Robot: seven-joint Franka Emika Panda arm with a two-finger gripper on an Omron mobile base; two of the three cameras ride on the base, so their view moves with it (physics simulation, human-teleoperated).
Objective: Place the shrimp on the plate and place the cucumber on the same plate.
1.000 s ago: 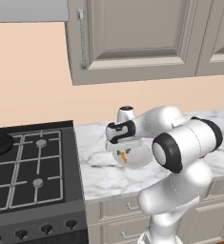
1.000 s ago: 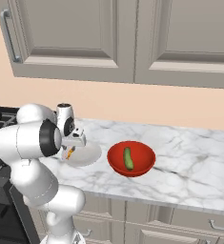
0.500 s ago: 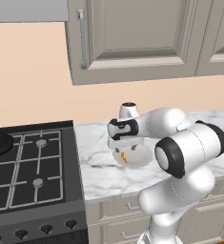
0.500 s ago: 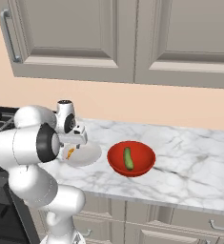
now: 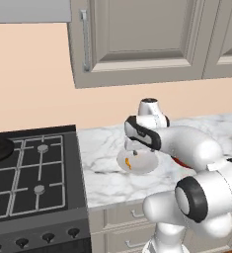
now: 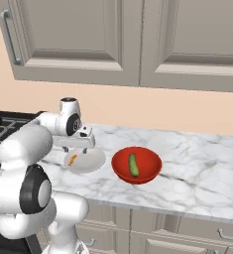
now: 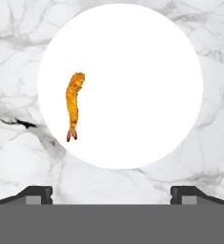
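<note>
shrimp (image 7: 73, 105) laid near plate (image 7: 147, 81) edge, first step judged done | gripper (image 7: 111, 193) jaws spread wide, nothing held | cucumber (image 6: 133, 164) left in red bowl (image 6: 148, 173), to be fetched next

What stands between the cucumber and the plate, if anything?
Nothing visible on the counter. The cucumber lies in the red bowl, beside the plate; only the bowl's low rim must be cleared. The shrimp lies near one edge of the plate, leaving room. The open gripper hangs over the plate.
</note>
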